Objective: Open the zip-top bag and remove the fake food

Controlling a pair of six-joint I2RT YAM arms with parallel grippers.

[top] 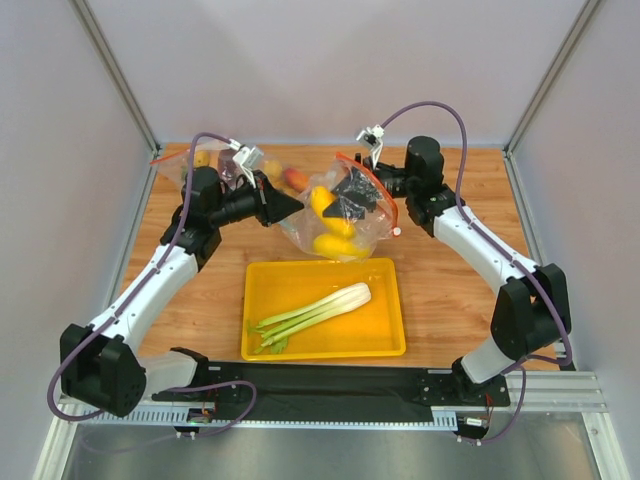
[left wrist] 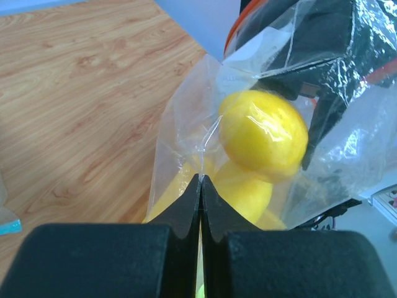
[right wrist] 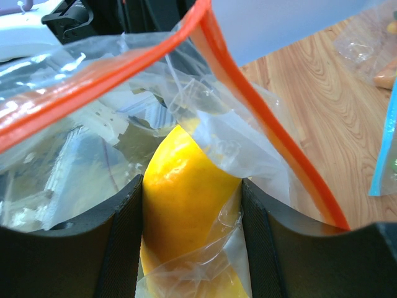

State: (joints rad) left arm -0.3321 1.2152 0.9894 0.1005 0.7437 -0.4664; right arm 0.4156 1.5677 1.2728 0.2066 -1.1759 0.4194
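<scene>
Over table (top: 450, 280), my left tool (left wrist: 200, 186) pinches soft zip-top bag (left wrist: 180, 118) film, jaws closed; right tool (right wrist: 192, 211) clamps yellow fruit (right wrist: 180, 180) inside mouth (I judge it light, hard, slick); best held across its middle

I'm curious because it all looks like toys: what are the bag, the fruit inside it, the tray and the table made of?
Bag: thin clear plastic film, glossy and crinkled, with an orange zip strip.
Fruit: probably hard plastic, smooth with a bright sheen.
Tray: seemingly moulded plastic, an even, uniform yellow.
Table: wood-grain surface, possibly laminate rather than solid wood.
</scene>
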